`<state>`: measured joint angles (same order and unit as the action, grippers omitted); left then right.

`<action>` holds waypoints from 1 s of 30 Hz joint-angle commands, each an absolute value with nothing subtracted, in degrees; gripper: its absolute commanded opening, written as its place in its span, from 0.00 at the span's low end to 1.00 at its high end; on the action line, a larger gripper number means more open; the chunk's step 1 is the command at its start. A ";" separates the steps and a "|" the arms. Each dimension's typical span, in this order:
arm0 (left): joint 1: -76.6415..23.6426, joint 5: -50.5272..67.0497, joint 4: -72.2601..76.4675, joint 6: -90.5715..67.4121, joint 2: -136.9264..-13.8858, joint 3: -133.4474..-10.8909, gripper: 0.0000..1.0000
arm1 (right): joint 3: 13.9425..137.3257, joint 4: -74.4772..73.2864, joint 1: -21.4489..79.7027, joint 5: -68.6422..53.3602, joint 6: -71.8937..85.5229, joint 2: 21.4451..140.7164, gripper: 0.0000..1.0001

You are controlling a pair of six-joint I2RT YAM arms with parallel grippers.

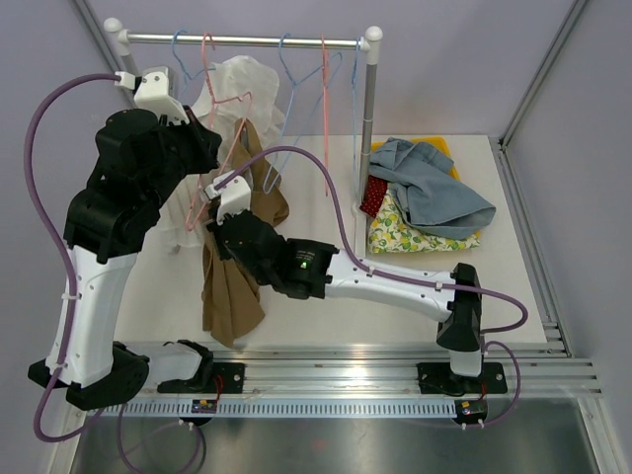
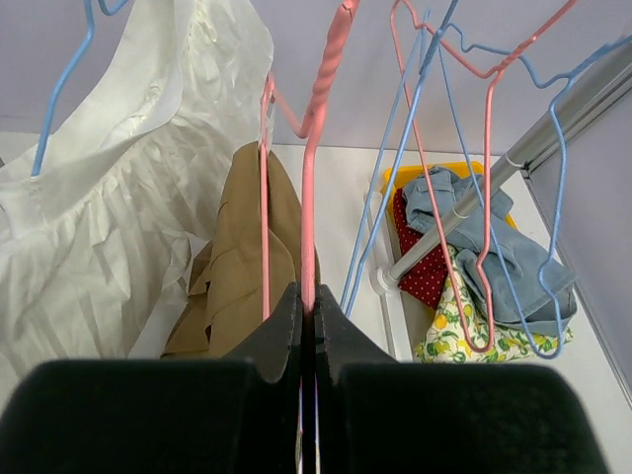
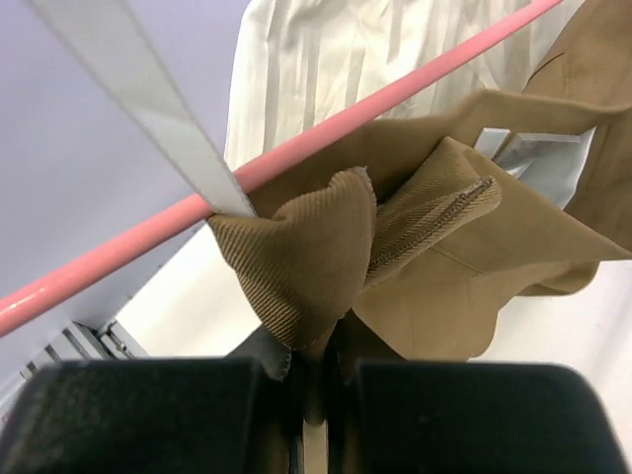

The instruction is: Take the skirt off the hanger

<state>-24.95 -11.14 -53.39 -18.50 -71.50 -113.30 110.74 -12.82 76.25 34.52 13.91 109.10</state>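
left gripper (image 2: 308, 296): jaws pinched shut on pink hanger (image 2: 309, 197) wire | right gripper (image 3: 314, 375): jaws clamped on tan skirt (image 3: 296, 257) waistband fold | skirt drapes off the hanger bar, long axis 12–6 o'clock, right arm nearer; pull likely toward 6 o'clock

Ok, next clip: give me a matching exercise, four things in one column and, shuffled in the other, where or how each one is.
Things:
1. left pincer
2. right pincer
3. white garment
4. denim garment

States:
a. shut on the brown skirt
b. shut on the pink hanger
c. lying on the clothes pile at the far right
d. hanging beside the brown skirt

Pairs: 1-b, 2-a, 3-d, 4-c
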 commanded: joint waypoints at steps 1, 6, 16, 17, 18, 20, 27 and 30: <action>-25.14 -9.67 -44.12 -18.46 -68.91 -112.16 0.00 | 110.22 -6.24 77.25 36.73 13.27 107.84 0.00; -25.14 -11.60 -40.53 -18.28 -68.21 -105.93 0.00 | 107.15 -5.36 80.06 38.67 11.61 104.16 0.00; -25.14 -12.48 -30.50 -21.53 -65.74 -90.01 0.00 | 108.01 -5.45 84.89 43.68 6.43 98.18 0.00; -25.14 -12.74 -30.15 -21.53 -65.74 -89.48 0.00 | 108.45 -5.45 85.34 43.94 6.07 98.00 0.00; -25.14 -13.01 -29.45 -21.53 -65.83 -88.60 0.00 | 109.33 -5.54 85.78 43.95 5.63 97.82 0.00; -25.14 -13.36 -28.75 -21.53 -66.00 -88.16 0.00 | 110.04 -5.27 87.53 44.21 4.49 97.47 0.00; -25.14 -14.68 -27.34 -20.83 -69.08 -89.12 0.00 | 112.06 -3.87 94.47 47.72 0.35 97.64 0.00; -25.14 -15.38 -27.07 -20.13 -70.75 -90.61 0.00 | 112.33 -4.04 96.93 49.04 -1.41 98.26 0.00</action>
<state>-25.67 -11.86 -36.53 -21.71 -67.77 -88.62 107.33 -12.86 90.67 49.60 0.80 103.13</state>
